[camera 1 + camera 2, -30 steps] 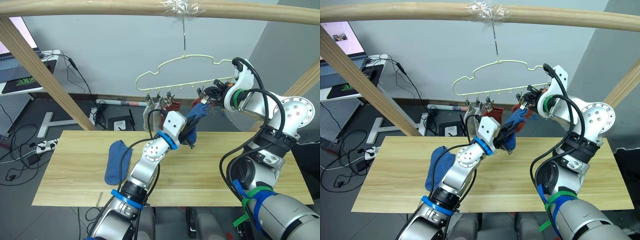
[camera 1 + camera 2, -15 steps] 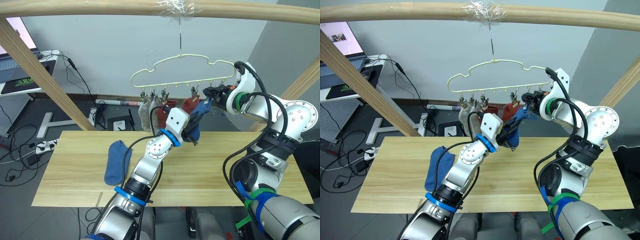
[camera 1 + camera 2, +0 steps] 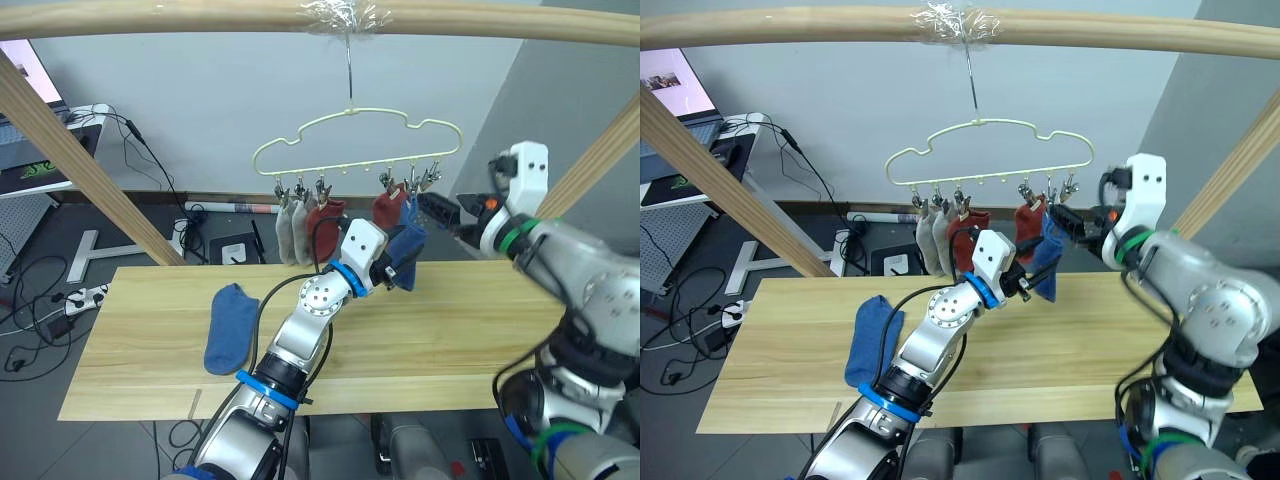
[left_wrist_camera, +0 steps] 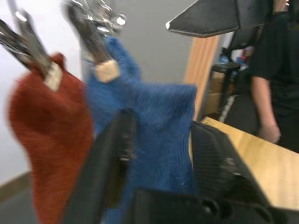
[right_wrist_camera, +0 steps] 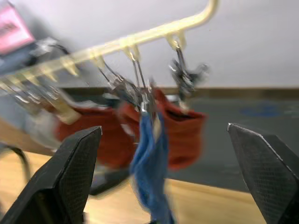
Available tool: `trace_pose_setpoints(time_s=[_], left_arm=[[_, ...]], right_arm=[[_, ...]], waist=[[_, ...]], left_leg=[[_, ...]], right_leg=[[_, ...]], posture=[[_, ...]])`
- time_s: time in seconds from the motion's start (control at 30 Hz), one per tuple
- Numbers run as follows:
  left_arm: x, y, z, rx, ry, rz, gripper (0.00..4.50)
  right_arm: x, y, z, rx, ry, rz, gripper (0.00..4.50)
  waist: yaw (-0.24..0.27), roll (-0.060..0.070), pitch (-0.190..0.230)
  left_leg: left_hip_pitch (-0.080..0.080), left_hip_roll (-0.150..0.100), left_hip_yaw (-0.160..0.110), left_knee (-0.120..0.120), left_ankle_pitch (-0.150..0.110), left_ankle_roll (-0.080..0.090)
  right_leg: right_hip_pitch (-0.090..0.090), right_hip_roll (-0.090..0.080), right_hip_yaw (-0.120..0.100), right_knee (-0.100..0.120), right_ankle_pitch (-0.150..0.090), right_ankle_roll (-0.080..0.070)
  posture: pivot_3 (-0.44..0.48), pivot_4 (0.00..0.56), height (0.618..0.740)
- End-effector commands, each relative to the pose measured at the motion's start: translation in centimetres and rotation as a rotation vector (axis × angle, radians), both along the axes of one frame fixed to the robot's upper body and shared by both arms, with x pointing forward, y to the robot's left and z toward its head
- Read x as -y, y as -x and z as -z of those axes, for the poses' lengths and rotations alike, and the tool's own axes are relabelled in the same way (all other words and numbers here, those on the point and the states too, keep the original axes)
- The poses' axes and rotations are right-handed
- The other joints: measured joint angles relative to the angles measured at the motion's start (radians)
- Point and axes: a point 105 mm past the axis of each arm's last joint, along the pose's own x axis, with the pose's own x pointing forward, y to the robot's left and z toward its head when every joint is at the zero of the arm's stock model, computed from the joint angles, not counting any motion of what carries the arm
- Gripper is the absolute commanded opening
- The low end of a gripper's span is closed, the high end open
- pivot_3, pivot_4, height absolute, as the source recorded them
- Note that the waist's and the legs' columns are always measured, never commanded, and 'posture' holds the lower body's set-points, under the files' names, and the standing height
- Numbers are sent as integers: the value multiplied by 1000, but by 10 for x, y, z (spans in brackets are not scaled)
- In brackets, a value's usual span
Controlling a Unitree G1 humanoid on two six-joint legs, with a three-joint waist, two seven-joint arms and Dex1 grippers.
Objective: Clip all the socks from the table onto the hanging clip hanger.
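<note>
Socks: one blue sock lies flat on the left part of the table, well apart from the rest. Above, the clip hanger hangs by its hook from the wooden beam, carrying two grey socks, then two rust red socks, then a clipped blue sock. The left gripper is opening around this hanging blue sock, its arm rising from the table in front of the red ones. The right gripper hovers just beside the rightmost clips, fingers spread wide, holding nothing
</note>
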Motion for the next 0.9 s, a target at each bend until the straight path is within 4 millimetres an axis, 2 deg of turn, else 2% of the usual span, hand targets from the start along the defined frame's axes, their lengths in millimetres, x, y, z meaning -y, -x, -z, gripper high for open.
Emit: trace_pose_setpoints(time_s=[0.03,0.07,0.2,0.33,0.4,0.5,0.63,0.7,0.77,0.9], left_arm=[[-29,0,-6,-25,17,1,3370],[-37,-1,-7,-20,3,-6,3370],[-76,-1,-19,6,-31,-22,3405],[-102,5,-39,54,-62,-8,3405],[-109,8,-45,67,-72,2,3405],[-117,14,-53,91,-98,20,3405],[-123,24,-60,110,-111,29,3405],[-123,29,-60,116,-124,40,3405],[-123,32,-60,118,-127,41,3405],[-122,32,-61,120,-124,32,3405]], right_arm=[[-9,10,0,183,123,57,4500],[-9,10,4,196,107,86,4500],[-20,6,10,257,120,127,3227],[-28,-2,5,338,124,151,3227],[-30,-5,4,364,127,153,3068],[-30,-12,3,379,124,169,2334],[-26,-21,0,407,135,204,2334],[-22,-25,0,412,129,226,2012],[-20,-29,1,407,128,247,1506],[-19,-35,1,408,125,262,1506]], waist=[[-8,-1,0],[-17,-1,0],[-22,-1,1],[-18,-2,1],[-9,-2,2],[4,-2,2],[7,-2,2],[7,-2,3],[7,-2,3],[8,-2,3]], left_leg=[[1,0,0,0,0,0],[1,1,0,0,0,0],[2,1,-1,0,0,0],[2,1,-1,0,0,-1],[1,1,-1,0,0,-1],[1,1,-1,0,0,-1],[1,1,-1,-1,0,-1],[1,1,-1,-1,0,-1],[1,1,0,-1,0,-1],[1,1,-1,-1,0,-1]], right_leg=[[0,0,0,0,0,0],[0,1,0,0,0,0],[-1,1,0,3,0,0],[0,0,0,1,0,0],[1,0,0,0,0,0],[0,0,0,-1,0,0],[0,0,0,-1,0,0],[0,0,0,-1,0,0],[0,0,0,-1,0,0],[0,0,0,0,0,0]], posture=[[178,244,740],[178,244,740],[200,247,740],[222,250,740],[222,250,740],[233,252,740],[250,249,740],[250,249,740],[262,248,740],[262,248,740]])
